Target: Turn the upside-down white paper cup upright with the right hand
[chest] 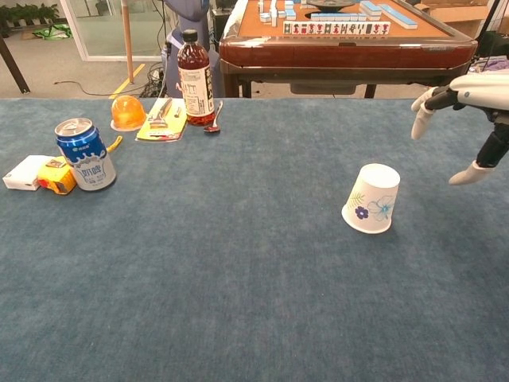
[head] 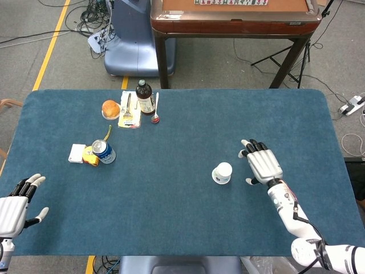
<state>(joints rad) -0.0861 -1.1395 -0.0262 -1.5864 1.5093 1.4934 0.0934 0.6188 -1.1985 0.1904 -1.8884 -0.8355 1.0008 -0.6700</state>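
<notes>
The white paper cup (head: pixel 222 173) with a blue flower print (chest: pixel 372 199) stands upside down on the blue table, right of centre. My right hand (head: pixel 262 163) hovers just right of the cup with its fingers spread and nothing in it; the chest view shows the same right hand (chest: pixel 469 107) raised above and right of the cup, apart from it. My left hand (head: pixel 14 201) stays at the near left corner, fingers apart and holding nothing; it does not show in the chest view.
At the far left stand a blue drink can (head: pixel 104 151), a yellow box and white packet (head: pixel 77 153), an orange ball (head: pixel 110 108), a dark bottle (head: pixel 145 98) and cutlery on a napkin (head: pixel 129 111). A mahjong table (head: pixel 234 17) stands behind the blue table (head: pixel 182 228).
</notes>
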